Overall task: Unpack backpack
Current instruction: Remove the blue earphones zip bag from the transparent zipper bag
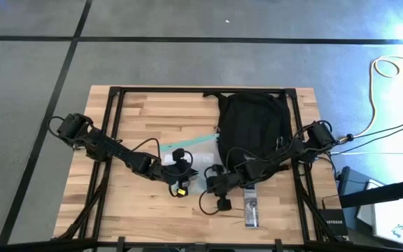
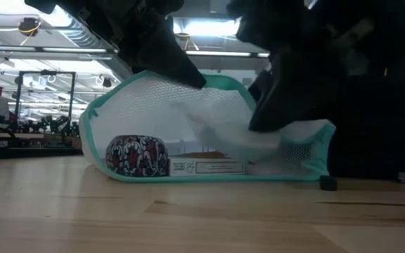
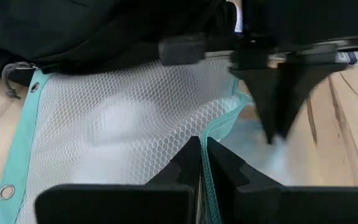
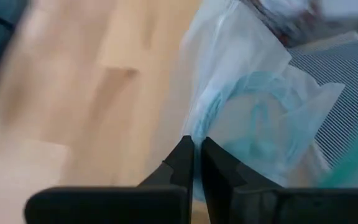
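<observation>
The black backpack (image 1: 254,122) lies flat toward the table's far right side, and no gripper touches it. Beside it on the left sits a clear mesh pouch with a teal edge (image 2: 188,112), its bottom on the table. It holds a round patterned thing (image 2: 136,156) and a labelled box (image 2: 206,167). My left gripper (image 3: 204,152) is shut on the pouch's rim. My right gripper (image 4: 194,149) is shut on a clear plastic packet (image 4: 260,118) at the pouch's mouth, near the backpack. My left gripper pinches the pouch's teal-bound rim (image 3: 211,134) between its two fingers, slanting down from the table's left. The rim is held up and the mesh wall stands arched above the table. My right gripper pinches an edge of the clear packet (image 4: 199,134) between its fingertips, slanting down from the right. The packet is partly in the pouch's mouth (image 2: 273,140); whether it is lifted clear I cannot tell.
A flat packet (image 1: 250,210) lies near the table's front edge, right of centre. A small black piece (image 2: 327,183) sits on the wood by the pouch's end. The table's black frame bars (image 1: 296,140) run along both sides. Bare wood lies at the near left.
</observation>
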### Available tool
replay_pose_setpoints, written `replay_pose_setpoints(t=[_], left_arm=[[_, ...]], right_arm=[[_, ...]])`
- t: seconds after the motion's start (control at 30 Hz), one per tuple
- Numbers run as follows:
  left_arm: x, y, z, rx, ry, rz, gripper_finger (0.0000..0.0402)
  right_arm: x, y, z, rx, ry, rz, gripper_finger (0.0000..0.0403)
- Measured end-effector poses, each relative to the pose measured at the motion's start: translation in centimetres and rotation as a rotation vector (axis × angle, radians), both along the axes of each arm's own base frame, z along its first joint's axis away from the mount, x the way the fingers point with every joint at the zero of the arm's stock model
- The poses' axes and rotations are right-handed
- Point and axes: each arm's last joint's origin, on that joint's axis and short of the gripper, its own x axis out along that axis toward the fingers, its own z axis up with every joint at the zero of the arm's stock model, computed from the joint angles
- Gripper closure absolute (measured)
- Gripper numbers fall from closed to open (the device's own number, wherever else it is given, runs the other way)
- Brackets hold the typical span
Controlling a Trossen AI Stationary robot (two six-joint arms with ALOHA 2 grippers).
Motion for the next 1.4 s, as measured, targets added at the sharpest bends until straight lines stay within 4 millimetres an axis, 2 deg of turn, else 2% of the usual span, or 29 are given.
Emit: replay_pose_setpoints(t=[0.17,0.27,0.5,0.63,0.73,0.97,1.17,1.4], left_arm=[[0.0,0.0,0.0,0.008,0.001,-0.004,0.0402],[0.0,0.0,0.0,0.009,0.005,-0.003,0.0402],[-0.2,0.1,-0.2,0.015,0.027,-0.002,0.0402],[-0.2,0.1,-0.2,0.008,0.025,0.004,0.0402],[-0.2,0.1,-0.2,0.007,0.025,0.005,0.0402],[-0.2,0.1,-0.2,0.005,0.023,0.006,0.0402],[-0.2,0.1,-0.2,0.010,0.024,0.004,0.0402],[-0.2,0.1,-0.2,0.009,0.024,0.004,0.0402]], right_arm=[[0.4,1.1,1.1,0.148,-0.070,0.090,0.0401],[-0.4,2.8,1.2,0.224,-0.041,0.130,0.0402],[-3.5,7.4,1.1,0.333,0.091,0.146,0.0402],[-6.3,9.0,0.8,0.302,0.242,-0.026,0.0402],[-8.4,9.3,1.4,0.238,0.281,-0.172,0.0402],[-13.0,9.6,4.5,0.135,0.194,-0.380,0.0402],[-16.4,9.5,4.1,0.047,0.257,-0.515,0.0402],[-17.4,9.0,3.1,0.097,0.233,-0.704,0.0378]])
